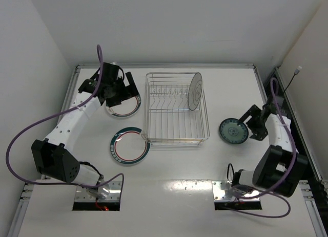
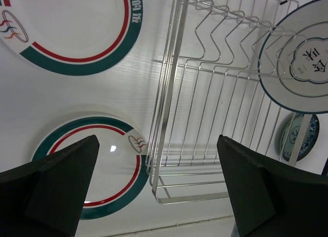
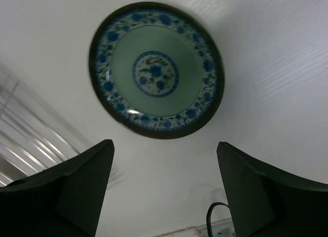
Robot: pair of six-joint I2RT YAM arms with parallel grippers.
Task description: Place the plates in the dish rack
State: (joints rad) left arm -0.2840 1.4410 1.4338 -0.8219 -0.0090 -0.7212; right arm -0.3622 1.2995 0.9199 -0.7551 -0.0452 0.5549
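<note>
Grey-rimmed plate [image 1: 195, 91] stood upright, propped by dish rack [image 1: 177, 141]. Right claw [image 3: 164, 145], jaws apart, hung over flat teal plate [image 3: 156, 70], prob. next pick; left claw [image 2: 157, 139] apart, empty.

open table [image 1: 205, 165] around teal plate [image 1: 234, 130], dish rack [image 1: 177, 140] close on its left

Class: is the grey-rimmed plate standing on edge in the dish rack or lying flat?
Standing on edge: the grey-rimmed plate appears as a narrow oval inside the dish rack.
</note>
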